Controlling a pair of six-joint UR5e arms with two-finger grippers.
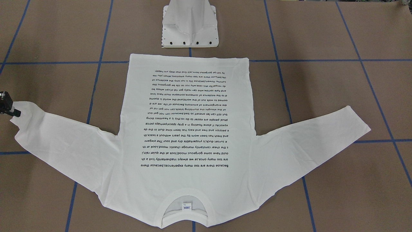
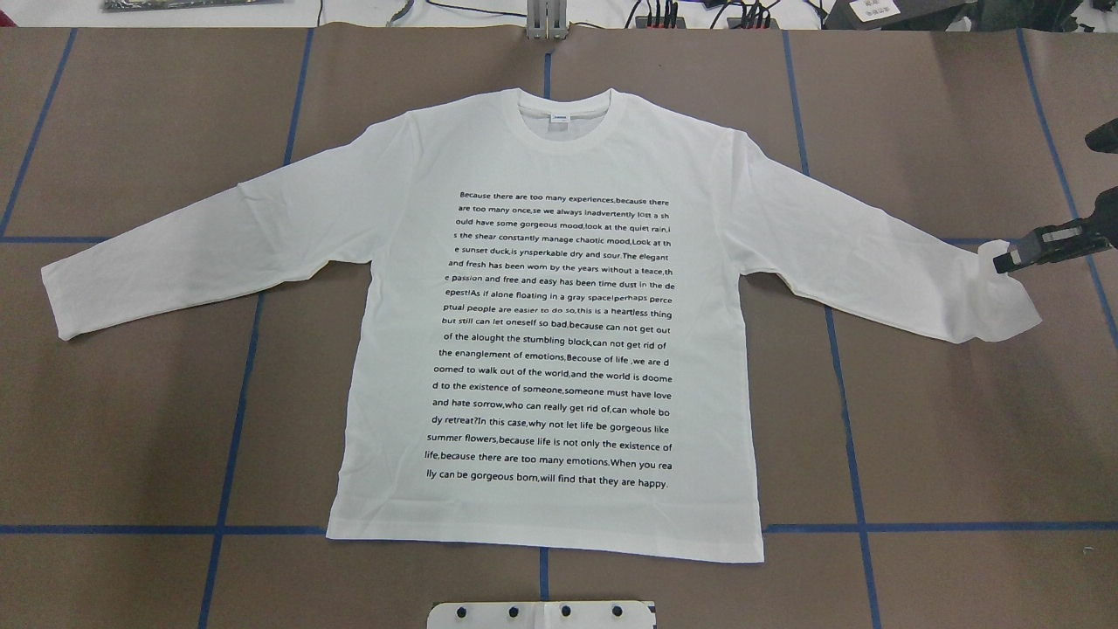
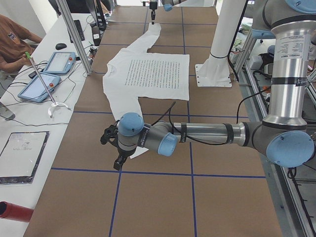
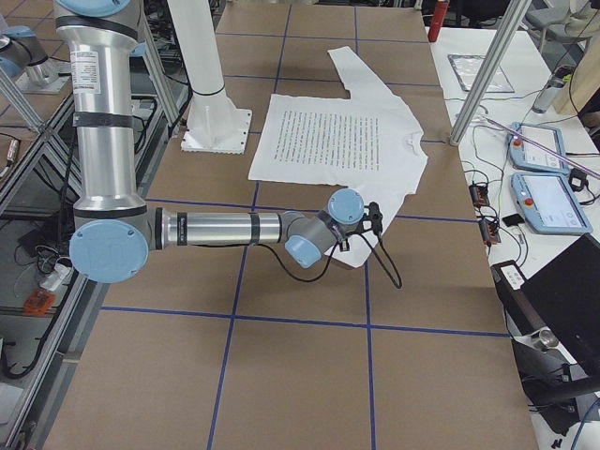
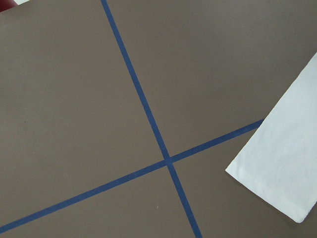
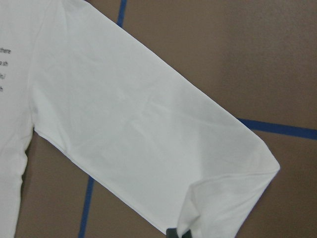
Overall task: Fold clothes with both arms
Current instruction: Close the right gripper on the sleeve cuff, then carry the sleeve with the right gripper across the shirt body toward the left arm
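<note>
The white long-sleeved T-shirt (image 2: 559, 323) lies flat on the brown table with its text side up, collar (image 2: 563, 109) away from the robot and both sleeves spread. My right gripper (image 2: 1004, 260) is shut on the cuff of the sleeve on my right, and the cuff corner is raised a little off the table. It also shows in the front view (image 1: 16, 112) and at the bottom of the right wrist view (image 6: 178, 233). My left gripper (image 3: 112, 148) hovers just beyond the other cuff (image 5: 277, 183); I cannot tell whether it is open or shut.
The white pedestal base (image 1: 190, 29) stands just behind the shirt's hem. Blue tape lines (image 2: 244, 528) grid the table. A side bench with tablets (image 3: 44, 81), an operator and metal posts (image 3: 74, 34) runs along the far table edge.
</note>
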